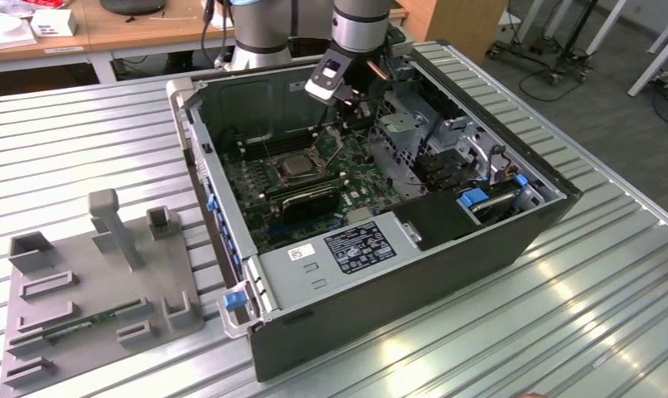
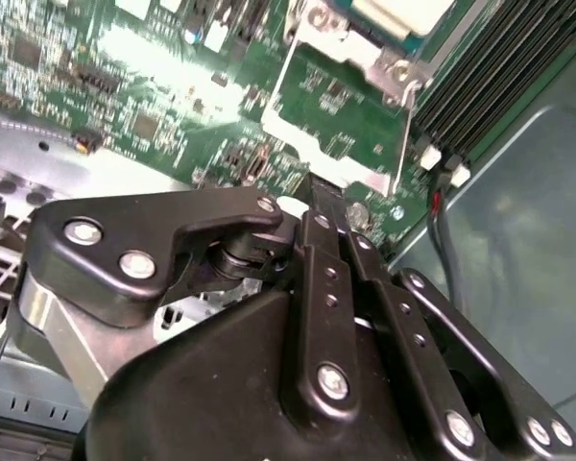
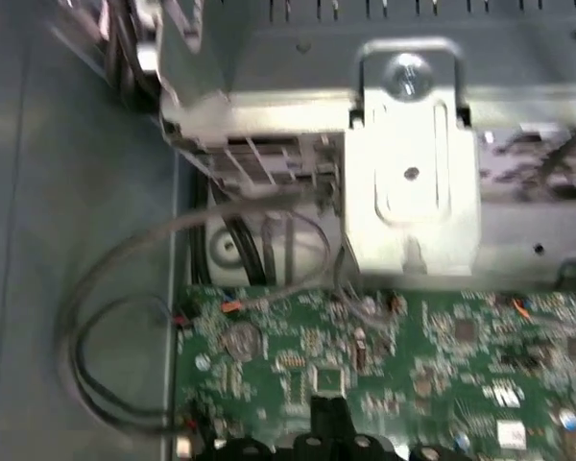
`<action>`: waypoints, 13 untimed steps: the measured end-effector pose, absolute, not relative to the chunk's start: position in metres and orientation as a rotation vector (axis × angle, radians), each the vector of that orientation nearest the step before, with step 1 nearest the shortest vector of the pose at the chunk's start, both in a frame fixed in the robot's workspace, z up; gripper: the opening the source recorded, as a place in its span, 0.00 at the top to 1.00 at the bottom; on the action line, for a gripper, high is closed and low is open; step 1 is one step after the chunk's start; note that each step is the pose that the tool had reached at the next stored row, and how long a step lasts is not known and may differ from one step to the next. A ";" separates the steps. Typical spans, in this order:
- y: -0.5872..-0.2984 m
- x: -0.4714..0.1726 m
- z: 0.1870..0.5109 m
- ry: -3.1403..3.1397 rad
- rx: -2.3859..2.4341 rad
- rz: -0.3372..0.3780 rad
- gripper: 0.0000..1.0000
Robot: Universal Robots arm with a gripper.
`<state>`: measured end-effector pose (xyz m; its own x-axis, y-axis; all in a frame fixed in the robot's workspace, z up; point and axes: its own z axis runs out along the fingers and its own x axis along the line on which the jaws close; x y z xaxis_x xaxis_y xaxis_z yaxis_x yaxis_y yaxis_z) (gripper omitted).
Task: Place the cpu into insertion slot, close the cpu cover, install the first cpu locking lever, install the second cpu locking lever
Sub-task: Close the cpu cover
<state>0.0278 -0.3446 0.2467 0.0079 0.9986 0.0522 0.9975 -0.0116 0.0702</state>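
cpu [image 1: 297, 168], apparently in the insertion slot [image 1: 275, 172], apart from the claw [image 2: 319, 192]

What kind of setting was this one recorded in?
Probably a robotics lab or workshop: an open computer case sits on a ribbed metal table below the robot arm, with wooden desks behind and wheeled stands on the floor.

No text can be read. A black label [image 1: 356, 245] and a white sticker [image 1: 303, 252] are fixed on the power supply housing [image 1: 312, 282]; their print cannot be made out.
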 end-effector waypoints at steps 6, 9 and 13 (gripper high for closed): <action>-0.345 0.002 0.246 2.193 2.213 0.149 0.89; -0.345 -0.012 0.245 2.189 2.209 0.157 0.89; -0.345 -0.027 0.244 2.186 2.206 0.165 0.89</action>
